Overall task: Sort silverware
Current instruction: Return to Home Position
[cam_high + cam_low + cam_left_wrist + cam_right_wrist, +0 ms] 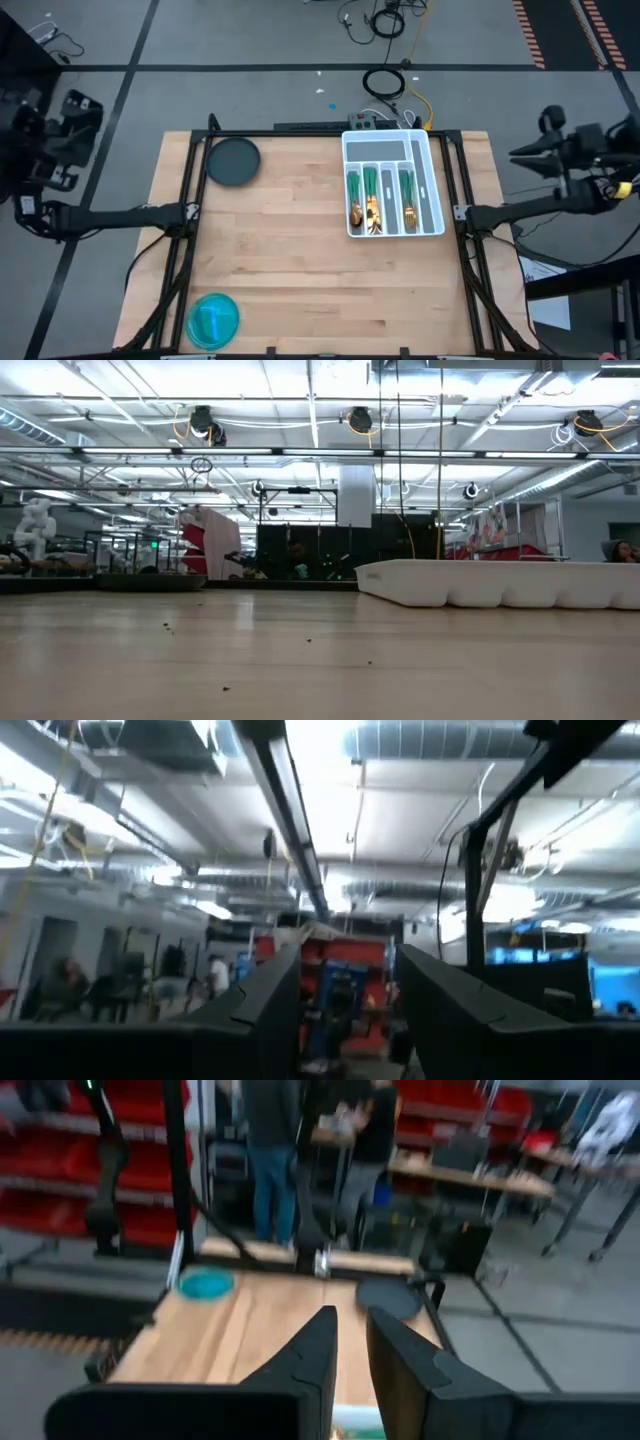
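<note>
The silverware (372, 198), with gold heads and teal handles, lies in the lengthwise compartments of a white tray (430, 150) at the table's far right. The tray's side wall (500, 582) shows in the low view. Both arms are drawn back off the table. My left gripper (348, 952), off the left edge, points up toward the ceiling, open and with nothing between its fingers. My right gripper (350, 1316), off the right edge, looks level across the table, with only a narrow gap between its fingers and nothing in it.
A dark round plate (233, 162) sits at the far left of the table and a blue round bowl (213, 320) at the near left corner. Bare wood lies between them and the tray. People stand beyond the table's left edge (270, 1150).
</note>
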### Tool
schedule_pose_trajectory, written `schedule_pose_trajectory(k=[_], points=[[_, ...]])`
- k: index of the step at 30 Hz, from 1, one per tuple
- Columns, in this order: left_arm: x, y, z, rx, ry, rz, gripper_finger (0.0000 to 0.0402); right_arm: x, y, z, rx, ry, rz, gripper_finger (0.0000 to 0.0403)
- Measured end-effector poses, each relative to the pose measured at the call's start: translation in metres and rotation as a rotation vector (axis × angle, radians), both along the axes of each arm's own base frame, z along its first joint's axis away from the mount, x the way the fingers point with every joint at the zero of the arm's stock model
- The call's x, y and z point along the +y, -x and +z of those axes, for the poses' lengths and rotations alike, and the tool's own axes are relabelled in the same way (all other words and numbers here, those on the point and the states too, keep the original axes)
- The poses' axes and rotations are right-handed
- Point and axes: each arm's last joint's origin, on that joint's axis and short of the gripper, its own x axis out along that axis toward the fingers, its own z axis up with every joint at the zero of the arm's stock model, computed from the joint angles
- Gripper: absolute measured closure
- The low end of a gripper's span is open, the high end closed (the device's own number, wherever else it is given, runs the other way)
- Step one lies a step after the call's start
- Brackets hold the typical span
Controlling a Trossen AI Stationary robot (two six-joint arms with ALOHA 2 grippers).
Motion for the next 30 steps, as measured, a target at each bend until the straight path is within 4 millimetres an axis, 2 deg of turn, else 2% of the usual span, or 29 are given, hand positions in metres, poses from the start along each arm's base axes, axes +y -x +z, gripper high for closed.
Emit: schedule_pose_trajectory(k=[2, 4, 10, 14, 20, 24, 27, 30], points=[[-0.002, 0.007, -0.008, 0.053, -0.010, 0.013, 0.0231, -0.001, 0.011, -0.010, -0.061, -0.005, -0.002, 0.0353], [-0.002, 0.006, -0.016, 0.120, 0.010, 0.013, 0.0231, -0.001, 0.013, -0.023, -0.102, -0.007, -0.002, 0.0353], [0.004, -0.012, -0.042, 0.263, 0.081, 0.028, 0.0230, 0.000, 0.000, -0.076, -0.137, -0.062, -0.006, 0.0354], [0.009, -0.030, -0.068, 0.345, 0.100, 0.028, 0.0230, 0.001, -0.010, -0.110, -0.168, -0.080, -0.006, 0.0354], [0.010, -0.036, -0.106, 0.271, 0.134, 0.001, 0.0230, 0.001, -0.014, -0.149, -0.341, -0.155, 0.004, 0.0354], [0.008, -0.030, -0.132, 0.178, 0.140, -0.034, 0.0230, 0.002, -0.024, -0.154, -0.290, -0.179, 0.022, 0.0354], [0.006, -0.024, -0.150, 0.099, 0.137, -0.070, 0.0230, 0.003, -0.028, -0.157, -0.299, -0.152, 0.033, 0.0354], [0.005, -0.023, -0.171, 0.096, 0.154, -0.095, 0.0230, 0.004, -0.035, -0.161, -0.362, -0.150, 0.052, 0.0354]])
